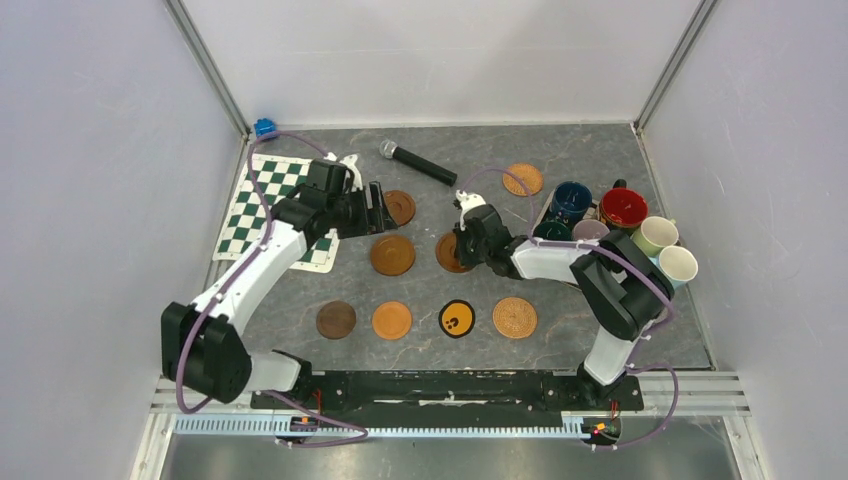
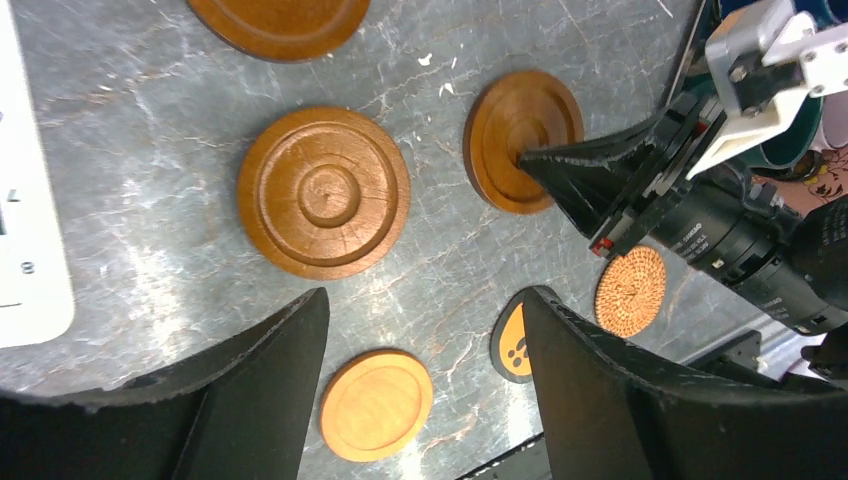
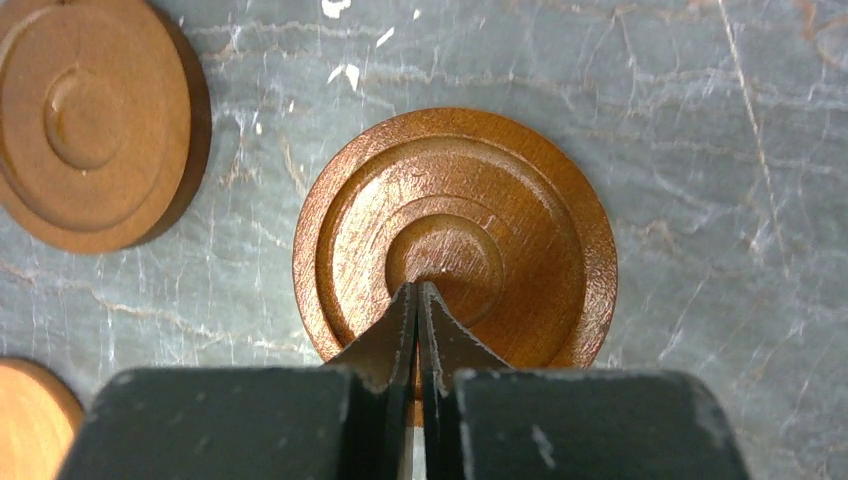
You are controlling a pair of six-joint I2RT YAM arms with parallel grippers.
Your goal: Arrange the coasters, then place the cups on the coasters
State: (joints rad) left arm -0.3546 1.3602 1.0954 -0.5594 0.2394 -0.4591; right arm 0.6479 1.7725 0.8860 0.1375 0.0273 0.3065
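Observation:
Three brown grooved coasters lie mid-table (image 1: pixel 400 207) (image 1: pixel 392 254) (image 1: pixel 447 254). My right gripper (image 3: pixel 417 288) is shut, its tips resting on the centre of the rightmost grooved coaster (image 3: pixel 455 240). My left gripper (image 2: pixel 425 300) hangs open above bare table, holding nothing, just left of the back grooved coaster. A front row holds a dark brown coaster (image 1: pixel 336 320), an orange coaster (image 1: pixel 392 320), a black coaster with a yellow mark (image 1: pixel 457 319) and a woven coaster (image 1: pixel 515 317). Another woven coaster (image 1: pixel 523 179) lies at the back. The cups (image 1: pixel 623 207) cluster at the right.
A green-and-white chequered mat (image 1: pixel 265 205) lies at the left under the left arm. A black microphone (image 1: pixel 418 162) lies at the back middle. The right arm's elbow stands close to the cups. White walls enclose the table.

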